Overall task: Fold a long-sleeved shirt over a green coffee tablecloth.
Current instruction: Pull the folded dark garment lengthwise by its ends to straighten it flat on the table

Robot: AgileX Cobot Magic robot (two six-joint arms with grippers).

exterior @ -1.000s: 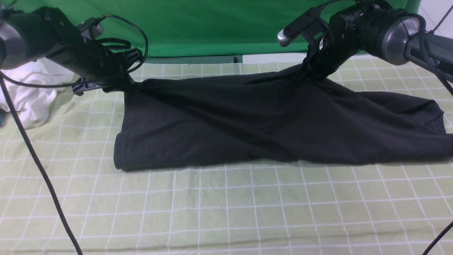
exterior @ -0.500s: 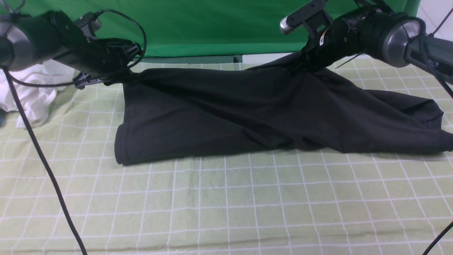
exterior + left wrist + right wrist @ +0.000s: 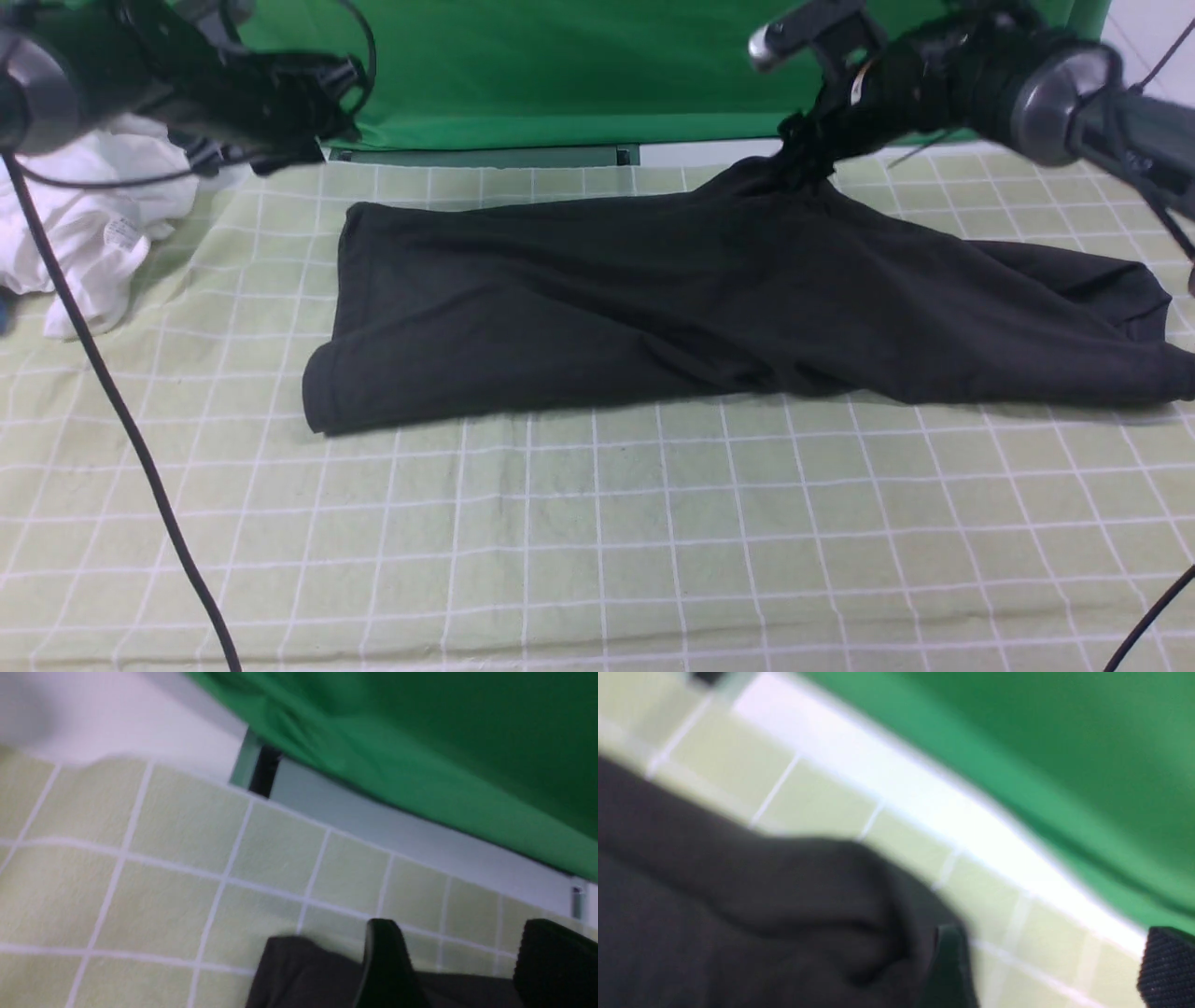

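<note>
- The long-sleeved shirt [image 3: 709, 299] lies across the far half of the green coffee tablecloth [image 3: 597, 541], black and creased, in a wide band running left to right
- Its far left corner lies flat on the grid lines
- The left end effector [image 3: 460, 933] is released: its fingers [image 3: 385, 961] stand apart with nothing gripped between them
- It hovers above that far left corner and a little to its left, clear of the fabric; in the left wrist view the corner lies on the cloth below the fingers
- The right end effector [image 3: 1057, 938] sits at the shirt's far edge, toward the right, where the fabric rises to a peak that meets it in the front view
- It is released too, its jaws wide, with grid cloth showing between them
- Bunched black fabric lies against one finger [image 3: 948, 970]; the blur hides whether it hangs on that finger
- A white garment [image 3: 84, 233] lies crumpled at the left edge, apart from the shirt
</note>
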